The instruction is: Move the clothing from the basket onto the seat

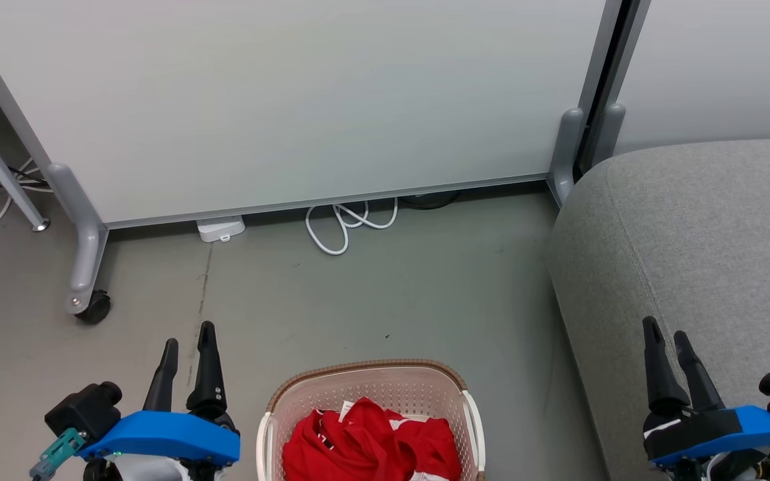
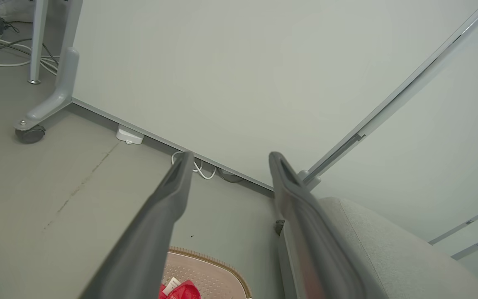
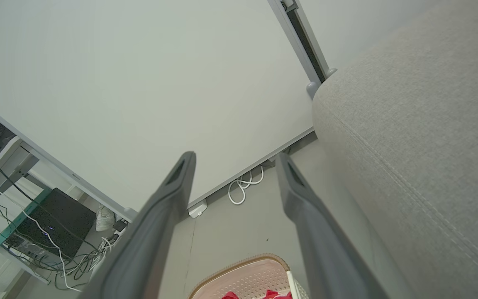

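Where grey floor (image 1: 385, 287) meets white partition (image 1: 291, 100), cable (image 1: 345, 226) loops; seat (image 1: 699, 227) at right.

Nothing legible
The small white tag (image 1: 347, 408) on the red clothing (image 1: 371, 444) was too small to read — no lettering could be made out.

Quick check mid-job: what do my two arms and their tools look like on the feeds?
Each tool has two long, tapering dark grey fingers. The left tool sits on a bright blue wrist cover, with a black boxy module and a teal connector beside it. The right tool has the same blue cover and a black band with a white mark.
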Controlling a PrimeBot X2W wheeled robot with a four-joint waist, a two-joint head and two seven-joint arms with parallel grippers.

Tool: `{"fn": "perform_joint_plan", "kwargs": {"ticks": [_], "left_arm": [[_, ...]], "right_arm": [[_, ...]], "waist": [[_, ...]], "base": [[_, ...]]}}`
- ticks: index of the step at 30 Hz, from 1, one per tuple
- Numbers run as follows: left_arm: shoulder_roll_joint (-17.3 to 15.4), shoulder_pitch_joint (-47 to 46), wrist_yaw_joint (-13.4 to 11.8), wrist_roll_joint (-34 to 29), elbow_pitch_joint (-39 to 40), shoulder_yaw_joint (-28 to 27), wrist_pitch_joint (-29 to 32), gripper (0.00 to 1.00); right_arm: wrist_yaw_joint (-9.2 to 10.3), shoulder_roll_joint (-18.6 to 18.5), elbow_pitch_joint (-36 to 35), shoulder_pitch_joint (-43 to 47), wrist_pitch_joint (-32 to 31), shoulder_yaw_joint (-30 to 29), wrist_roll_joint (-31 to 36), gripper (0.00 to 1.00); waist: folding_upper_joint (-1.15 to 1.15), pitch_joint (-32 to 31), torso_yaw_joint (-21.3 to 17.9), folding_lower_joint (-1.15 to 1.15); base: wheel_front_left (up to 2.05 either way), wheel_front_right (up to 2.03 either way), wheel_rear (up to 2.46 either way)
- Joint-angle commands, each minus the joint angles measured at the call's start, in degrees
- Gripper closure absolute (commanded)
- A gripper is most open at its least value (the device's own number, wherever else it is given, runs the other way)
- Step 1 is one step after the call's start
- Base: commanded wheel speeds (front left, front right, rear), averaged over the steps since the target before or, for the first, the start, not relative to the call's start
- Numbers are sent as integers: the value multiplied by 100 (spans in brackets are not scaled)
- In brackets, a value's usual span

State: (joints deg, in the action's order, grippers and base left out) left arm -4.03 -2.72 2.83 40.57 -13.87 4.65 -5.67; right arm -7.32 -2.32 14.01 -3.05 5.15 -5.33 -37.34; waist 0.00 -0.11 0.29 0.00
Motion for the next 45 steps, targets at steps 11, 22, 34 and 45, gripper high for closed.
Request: {"fn": "perform_joint_plan", "kwargs": {"ticks": [11, 22, 34, 45], "left_arm": [[-87, -125, -48, -819, 20, 218, -212, 0], [-119, -92, -107, -1439, -100, 342, -375, 0], [-77, -75, -26, -1872, -294, 347, -551, 0], [-15, -65, 14, -2201, -395, 273, -688, 0]], "right_arm": [[-15, -49, -141, 23, 131, 58, 948, 0], [-17, -55, -175, 69, 185, 13, 1702, 0], [-19, -61, -173, 139, 288, -2, 2418, 0], [-20, -63, -143, 155, 382, -14, 2980, 0]], "waist": [[0, -40, 7, 0], [0, -75, 11, 0], [0, -124, 36, 0], [0, -174, 58, 0]], "base": [[0, 0, 0], [0, 0, 0], [0, 0, 0], [0, 0, 0]]}}
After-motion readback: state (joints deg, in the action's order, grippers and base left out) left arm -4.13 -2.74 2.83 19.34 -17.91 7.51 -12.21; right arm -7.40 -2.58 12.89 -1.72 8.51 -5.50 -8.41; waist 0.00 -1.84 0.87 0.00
